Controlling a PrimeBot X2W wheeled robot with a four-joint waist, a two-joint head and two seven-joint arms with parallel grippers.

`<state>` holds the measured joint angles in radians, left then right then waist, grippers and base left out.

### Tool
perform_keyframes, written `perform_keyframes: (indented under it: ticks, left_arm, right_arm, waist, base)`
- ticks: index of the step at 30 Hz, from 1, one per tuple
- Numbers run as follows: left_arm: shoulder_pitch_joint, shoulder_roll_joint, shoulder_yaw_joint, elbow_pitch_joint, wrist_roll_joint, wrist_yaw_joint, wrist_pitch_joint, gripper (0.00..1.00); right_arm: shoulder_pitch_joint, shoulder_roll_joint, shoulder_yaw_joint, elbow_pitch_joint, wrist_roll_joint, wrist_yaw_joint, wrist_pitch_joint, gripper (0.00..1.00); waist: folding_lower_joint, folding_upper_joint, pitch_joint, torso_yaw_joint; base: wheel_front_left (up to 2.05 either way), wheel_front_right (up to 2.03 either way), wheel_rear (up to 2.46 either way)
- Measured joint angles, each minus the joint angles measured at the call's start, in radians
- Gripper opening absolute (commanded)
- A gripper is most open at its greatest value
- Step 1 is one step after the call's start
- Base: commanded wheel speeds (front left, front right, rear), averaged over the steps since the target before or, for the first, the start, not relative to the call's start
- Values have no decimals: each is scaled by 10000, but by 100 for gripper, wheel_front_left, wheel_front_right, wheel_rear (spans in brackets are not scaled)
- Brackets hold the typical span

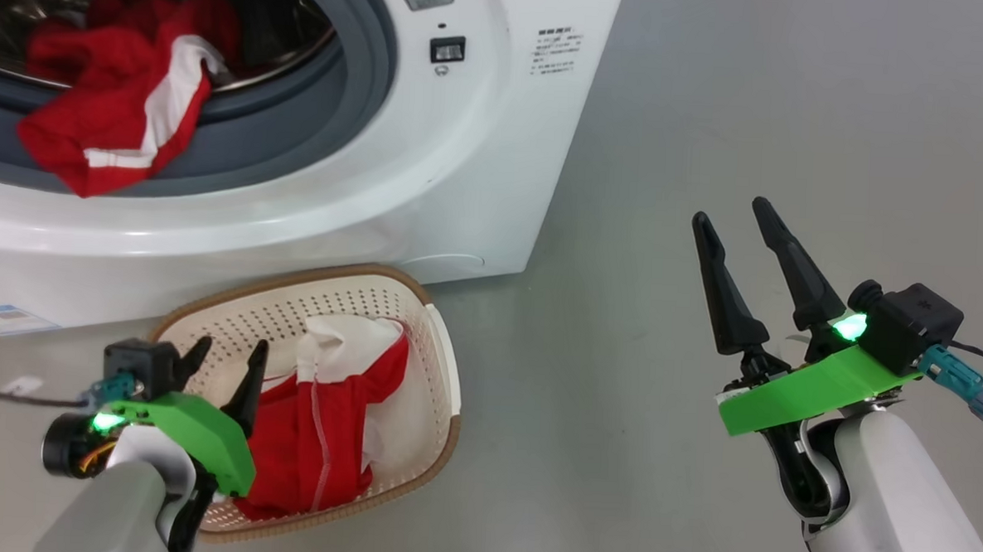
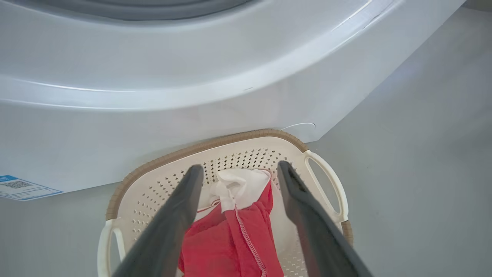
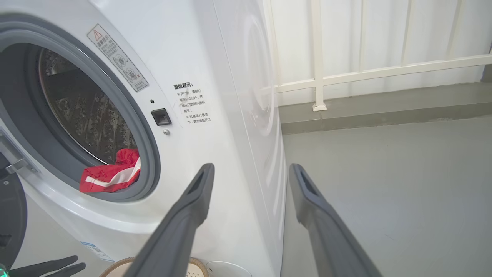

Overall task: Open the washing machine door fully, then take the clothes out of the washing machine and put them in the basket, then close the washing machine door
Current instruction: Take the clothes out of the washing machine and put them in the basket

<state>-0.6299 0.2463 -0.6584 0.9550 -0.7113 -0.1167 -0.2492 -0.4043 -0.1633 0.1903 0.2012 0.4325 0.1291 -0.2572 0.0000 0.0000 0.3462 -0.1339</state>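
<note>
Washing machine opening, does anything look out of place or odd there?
Yes: a red garment with white stripes droops out of the drum over the grey rubber ring, half in, half out. A second red garment lies in the basket.

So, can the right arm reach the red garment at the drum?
Probably yes: the right claw is open and empty, the garment lies over the grey ring with nothing before it, and the left claw sits lower, over the basket.
</note>
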Motion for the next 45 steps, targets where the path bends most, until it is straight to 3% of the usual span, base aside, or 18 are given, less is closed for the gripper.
perform_keyframes:
  ticks: [8, 18, 32, 45]
  left_arm:
    - [1290, 128, 1398, -2067, 702, 433, 0, 100]
    - [2573, 244, 2428, -4136, 1290, 876, -2, 100]
    - [4457, 502, 3099, -6713, 1484, 1611, -2, 100]
    - [5840, 750, 3457, -8897, 1482, 2658, 27, 100]
  right_arm:
    - [366, -69, 130, 138, 23, 0, 0, 100]
    - [623, -176, 240, 255, 96, 0, 0, 100]
    - [1231, -291, 387, 504, 165, 0, 0, 100]
    - [1611, -462, 370, 518, 190, 0, 0, 100]
  waist:
    - [0, 0, -632, 234]
    - [0, 0, -1369, 473]
    - [0, 0, -2490, 729]
    - [0, 0, -3070, 826]
  base:
    - [0, 0, 0]
    - [0, 0, 0]
    - [0, 0, 0]
    - [0, 0, 0]
